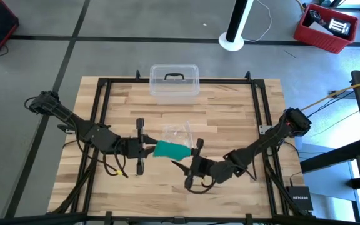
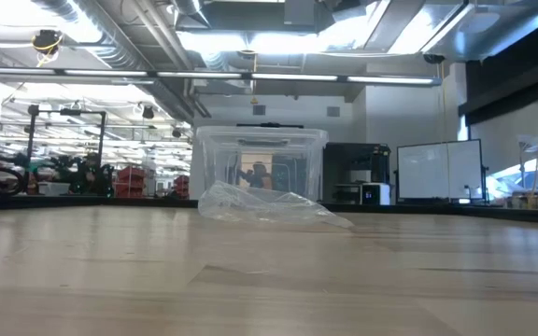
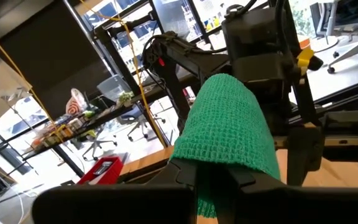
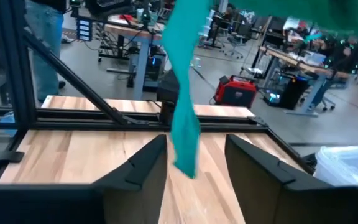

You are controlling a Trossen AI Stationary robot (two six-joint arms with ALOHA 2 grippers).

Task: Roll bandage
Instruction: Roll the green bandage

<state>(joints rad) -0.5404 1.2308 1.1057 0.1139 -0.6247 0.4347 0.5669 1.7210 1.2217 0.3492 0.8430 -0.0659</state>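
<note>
The teal-green bandage (image 1: 170, 150) is held in the air between my two grippers near the table's middle. It does not show in the low view. My left gripper (image 1: 147, 149) is shut on it. In the left wrist view the bandage (image 3: 229, 124) arches up as a wide woven band. My right gripper (image 1: 186, 164) is open just to the bandage's right. In the right wrist view a narrow tail of the bandage (image 4: 184, 118) hangs down ahead of the gap between its two fingers (image 4: 143, 167), and I see no touch. My left gripper pinches one end of the bandage (image 3: 211, 177) between its two fingers, coming level from the table's left. The band rises from the fingers, bends over and runs away toward my right gripper. It is lifted clear of the table.
A crinkled clear plastic wrapper (image 1: 179, 132) lies on the table just beyond the bandage and also shows in the low view (image 2: 269, 205). A clear lidded container (image 1: 174, 82) stands at the far edge. A black frame (image 1: 105, 87) runs around the table.
</note>
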